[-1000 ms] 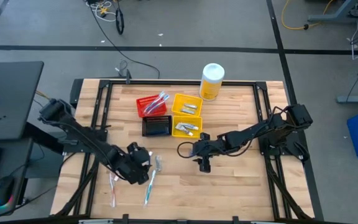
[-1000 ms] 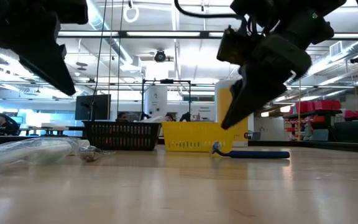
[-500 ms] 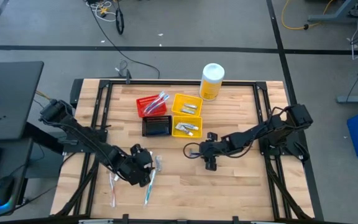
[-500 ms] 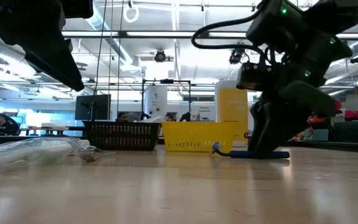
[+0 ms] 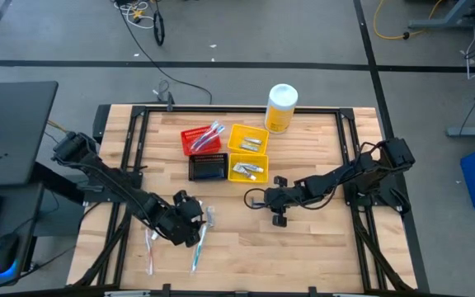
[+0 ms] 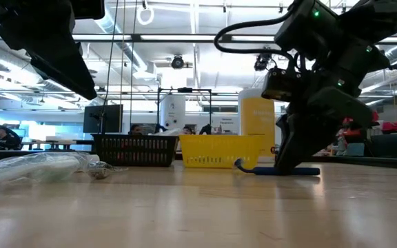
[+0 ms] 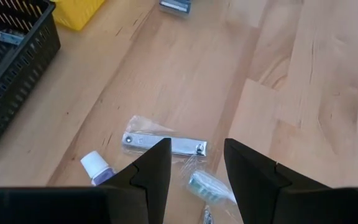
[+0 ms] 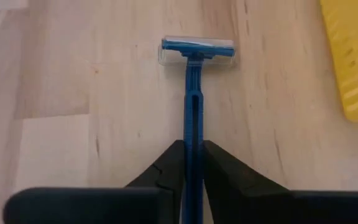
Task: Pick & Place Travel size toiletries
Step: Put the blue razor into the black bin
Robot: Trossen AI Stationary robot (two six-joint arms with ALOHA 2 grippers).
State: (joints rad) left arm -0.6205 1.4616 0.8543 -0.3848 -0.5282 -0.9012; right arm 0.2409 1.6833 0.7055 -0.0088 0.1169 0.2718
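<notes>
My right gripper (image 8: pixel 193 163) is down on the surface (image 5: pixel 320 239), approx centre, fingers pinched on the blue razor (image 8: pixel 194 93) handle. Razor lies flat, head pointing left at approx 9 o'clock. Left gripper (image 7: pixel 194 163) hangs fairly wide over wrapped toothbrushes (image 5: pixel 202 238) at approx 7 o'clock, touching nothing.

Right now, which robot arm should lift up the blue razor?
The right one. The right gripper already has its fingers closed around the blue razor's handle on the table. The left gripper hangs open over wrapped items far across the table.
</notes>
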